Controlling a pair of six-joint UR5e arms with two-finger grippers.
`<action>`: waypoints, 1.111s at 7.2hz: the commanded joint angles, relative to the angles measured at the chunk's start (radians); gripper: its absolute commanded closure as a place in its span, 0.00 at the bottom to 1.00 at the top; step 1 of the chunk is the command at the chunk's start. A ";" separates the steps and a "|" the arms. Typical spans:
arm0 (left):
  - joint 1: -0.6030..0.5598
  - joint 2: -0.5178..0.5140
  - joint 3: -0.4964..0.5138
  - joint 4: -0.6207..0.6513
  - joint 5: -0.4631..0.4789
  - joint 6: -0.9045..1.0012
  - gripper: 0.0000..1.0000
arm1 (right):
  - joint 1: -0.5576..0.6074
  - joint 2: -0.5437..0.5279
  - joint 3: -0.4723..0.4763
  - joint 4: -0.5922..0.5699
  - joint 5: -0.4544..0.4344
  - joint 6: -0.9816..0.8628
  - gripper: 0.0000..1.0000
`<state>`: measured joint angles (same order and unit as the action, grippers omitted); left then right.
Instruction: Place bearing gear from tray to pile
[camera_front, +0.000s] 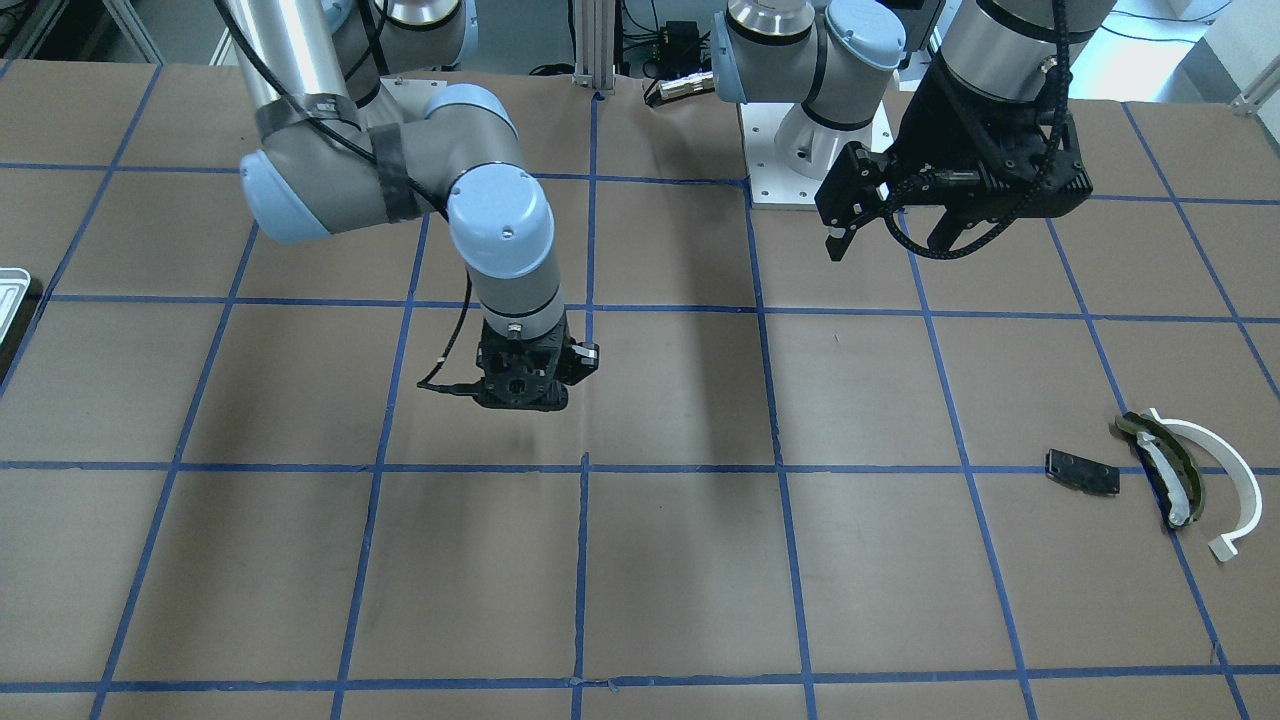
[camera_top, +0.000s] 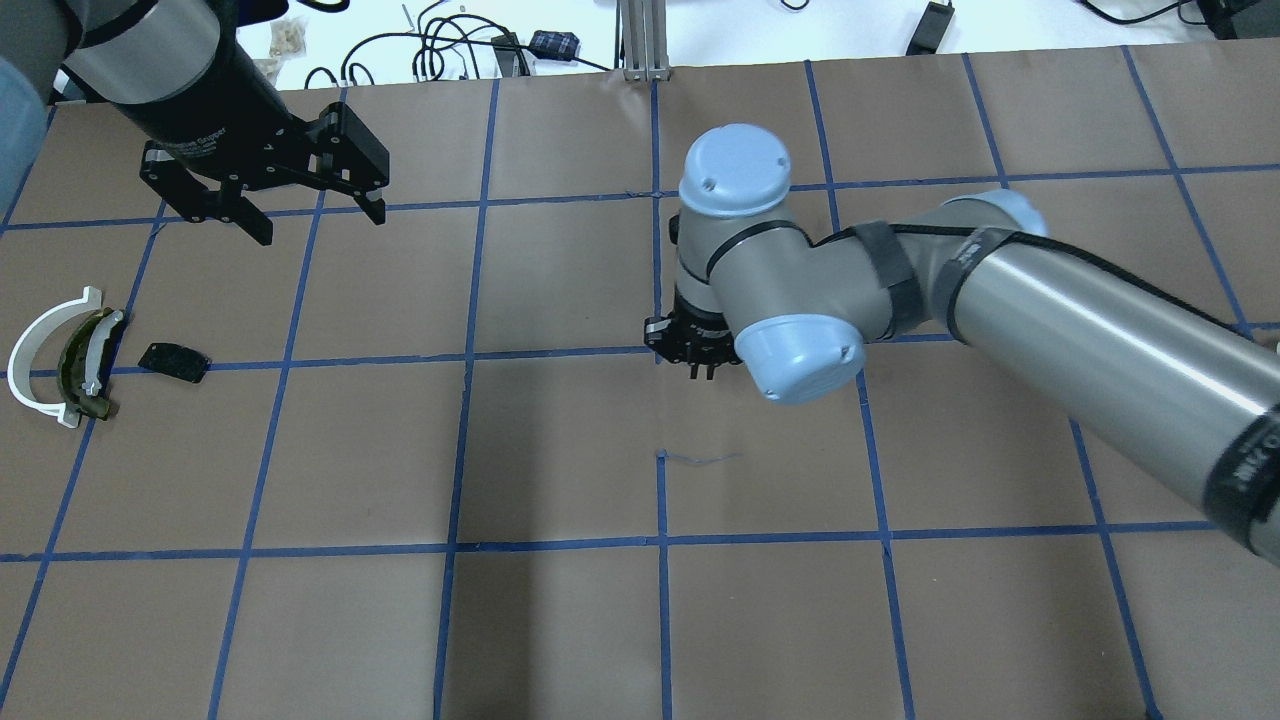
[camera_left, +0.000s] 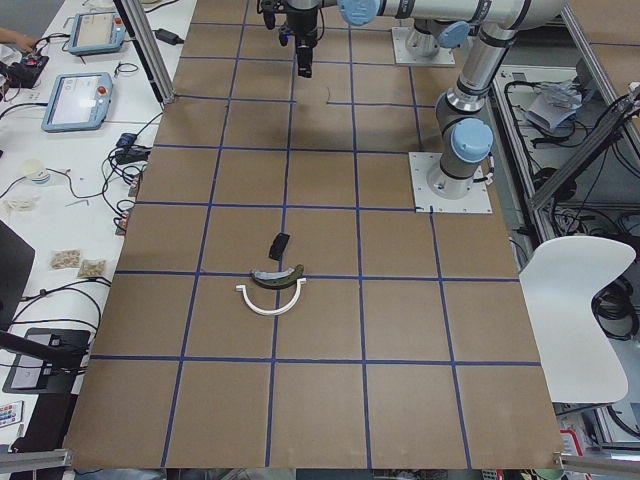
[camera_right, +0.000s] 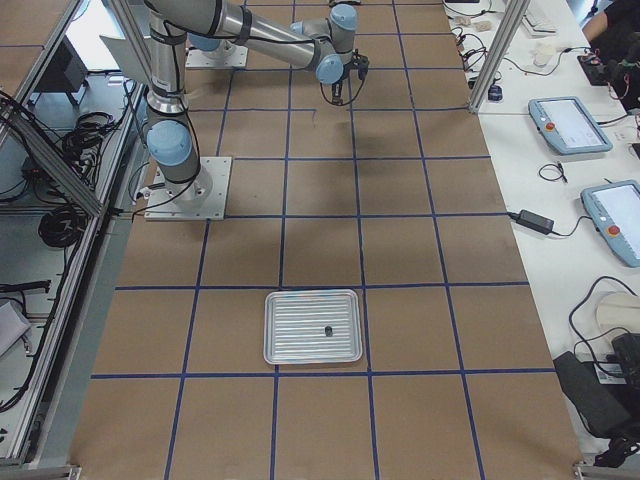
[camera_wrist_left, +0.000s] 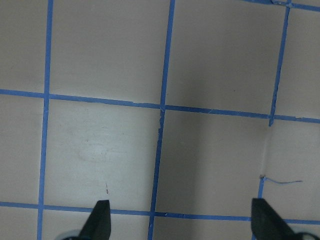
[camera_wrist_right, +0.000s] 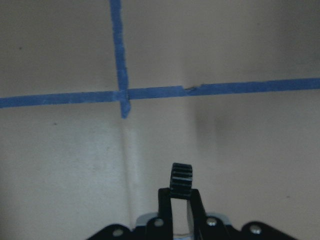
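Bearing gear, small black toothed wheel: one, pinched upright between the fingers of the right gripper, above the brown paper-covered worktop with its blue tape grid.

Entries, left to right as seen from overhead:

1. Pile, three parts, at the worktop's far left. One white half-ring arc. One dark olive curved piece with white, nested close in the arc's hollow. One flat black plate, just beside the olive piece and apart from it.
2. Left arm, one. It slants down from the upper left corner; the left gripper hangs above the worktop, fingers spread wide and empty, well apart from the pile.
3. Right arm, one. It reaches in from the right to the worktop's middle, wrist turned straight down, near a tape crossing.
4. Silvery-white shallow tray with ridged floor, one, at the worktop's end on the robot's right, outside the overhead view. It holds one small dark object, too small to identify.
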<state>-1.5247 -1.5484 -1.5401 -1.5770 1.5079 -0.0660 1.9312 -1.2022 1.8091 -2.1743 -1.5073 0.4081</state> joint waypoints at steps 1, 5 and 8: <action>0.001 0.001 0.000 0.000 0.000 0.000 0.00 | 0.035 0.052 0.004 -0.051 0.010 0.026 0.95; 0.000 0.002 -0.008 -0.002 -0.017 0.003 0.00 | 0.034 0.090 -0.011 -0.078 0.015 0.011 0.00; -0.003 -0.022 -0.005 0.008 -0.008 -0.008 0.00 | -0.155 -0.083 -0.019 0.094 0.001 -0.200 0.00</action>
<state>-1.5265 -1.5574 -1.5459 -1.5754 1.5000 -0.0669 1.8727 -1.2005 1.7869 -2.1654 -1.5017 0.3214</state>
